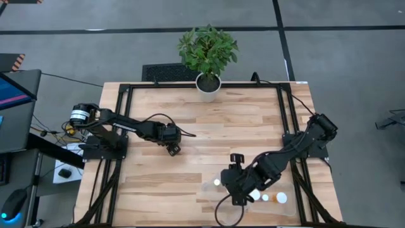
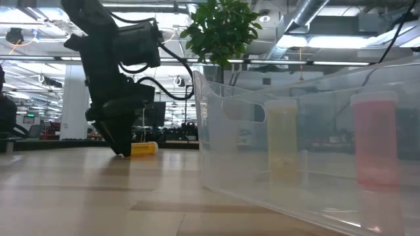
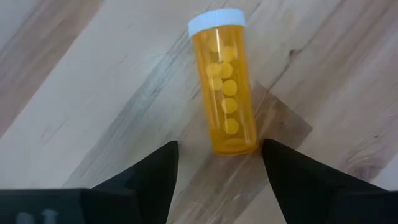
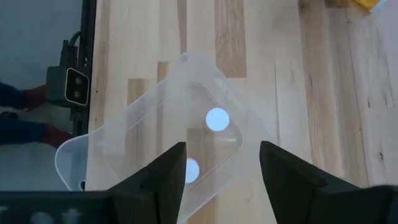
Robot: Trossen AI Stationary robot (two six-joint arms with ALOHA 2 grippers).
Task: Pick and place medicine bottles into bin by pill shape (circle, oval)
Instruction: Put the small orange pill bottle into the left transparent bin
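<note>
An amber medicine bottle (image 3: pixel 225 87) with a white cap and round yellow pills lies on its side on the wooden table; the low view shows it as a yellow shape (image 2: pixel 144 149). My left gripper (image 3: pixel 219 163) stands open, pointing steeply down, one finger on each side just short of the bottle's base end, touching nothing. It is at the table's middle left (image 1: pixel 173 150). My right gripper (image 4: pixel 222 163) hangs open and empty above a clear bin (image 4: pixel 134 121) that holds two white-capped bottles (image 4: pixel 217 119).
Two clear bins (image 1: pixel 209 188) (image 1: pixel 281 206) sit near the table's front right, with white-capped bottles in them. In the low view, a yellowish bottle (image 2: pixel 283 137) and a reddish bottle (image 2: pixel 375 141) stand behind a bin wall. A potted plant (image 1: pixel 207 85) stands at the far edge.
</note>
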